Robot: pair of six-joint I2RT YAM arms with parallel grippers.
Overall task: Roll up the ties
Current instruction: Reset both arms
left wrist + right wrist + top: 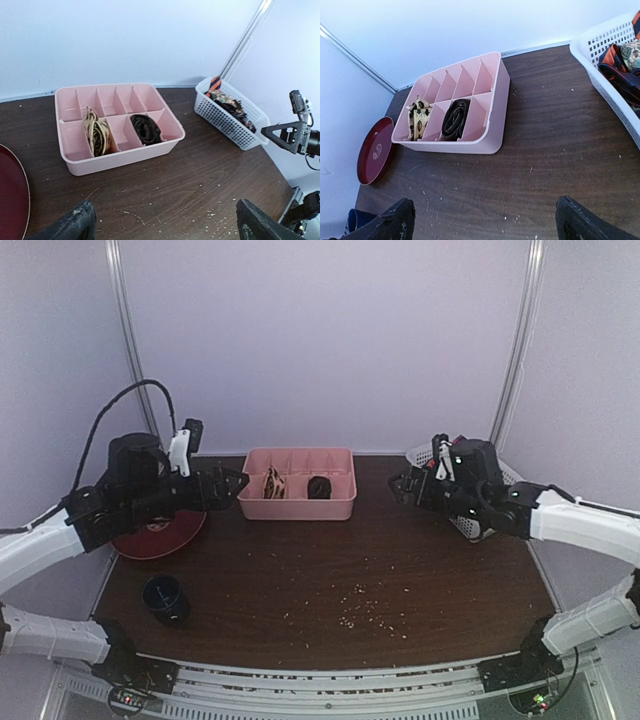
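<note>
A rolled tan patterned tie (272, 483) (97, 134) (418, 120) sits in a front compartment of the pink divided tray (300, 510) (125, 160) (495, 125). A rolled dark tie (319, 487) (145, 128) (454, 119) lies two compartments to its right. More ties (227, 102) (622, 65), red-and-black patterned, lie loose in the white basket (225, 125) (605, 85). My left gripper (235, 480) (167, 225) hovers open and empty left of the tray. Right of the tray, beside the basket, my right gripper (400, 485) (485, 222) is open and empty too.
A dark red plate (160, 537) (375, 156) lies under the left arm at the table's left side. A dark cup (165, 598) stands at the near left. Light crumbs (360, 605) are scattered over the brown tabletop.
</note>
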